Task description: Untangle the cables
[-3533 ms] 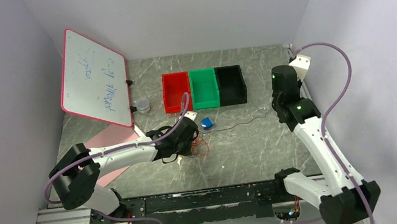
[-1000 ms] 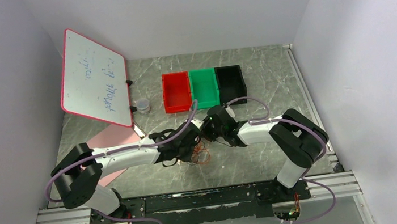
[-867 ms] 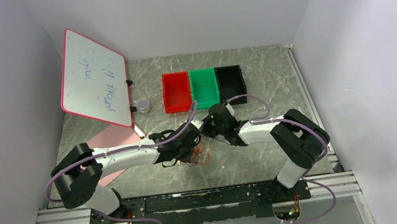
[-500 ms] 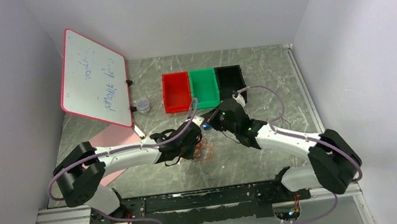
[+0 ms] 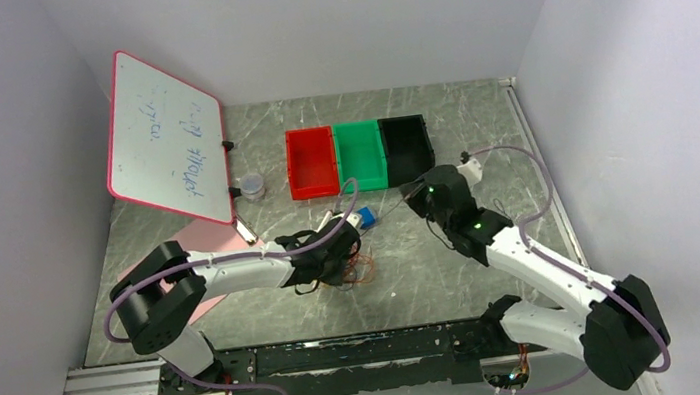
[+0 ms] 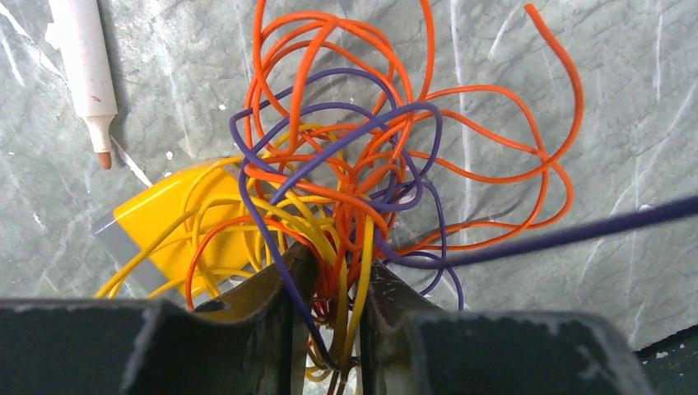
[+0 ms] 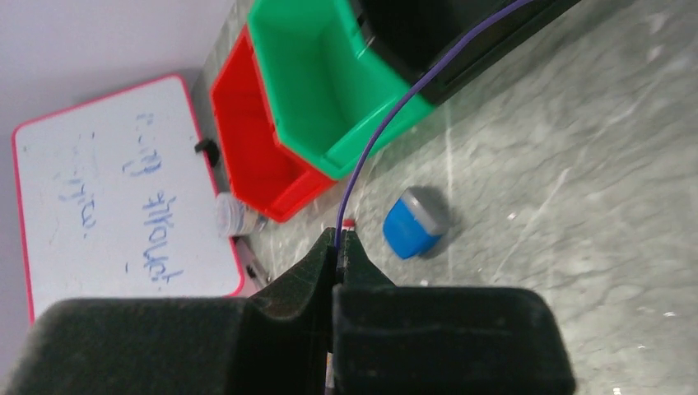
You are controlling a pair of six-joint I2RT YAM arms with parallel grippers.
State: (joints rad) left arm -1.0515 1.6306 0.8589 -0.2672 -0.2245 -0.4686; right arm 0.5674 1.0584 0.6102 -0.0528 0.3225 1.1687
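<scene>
Two grippers are seen, one tangle of cables (image 6: 362,164) in three colours: orange, yellow, purple. The tangle is laid on the table (image 5: 455,265) in front of the bins, at the left gripper (image 6: 333,271). Left jaws are drawn nearly together with a bundle of yellow, orange and purple strands caught between them. One purple strand (image 6: 576,234) is stretched taut out of the tangle to the right gripper (image 7: 339,247), which is raised right of the tangle, well apart from it; its jaws are closed tight on that strand. One yellow block (image 6: 173,218) is partly covered by the tangle and one marker (image 6: 82,58) is lying beside it. Three bins are lined up side by side at the back: one red (image 5: 310,162), one green (image 5: 359,155), one black (image 5: 406,147). One blue block (image 5: 365,218) is noted near the bins, one whiteboard (image 5: 163,140) propped at left, one small jar (image 5: 250,186) next to it
</scene>
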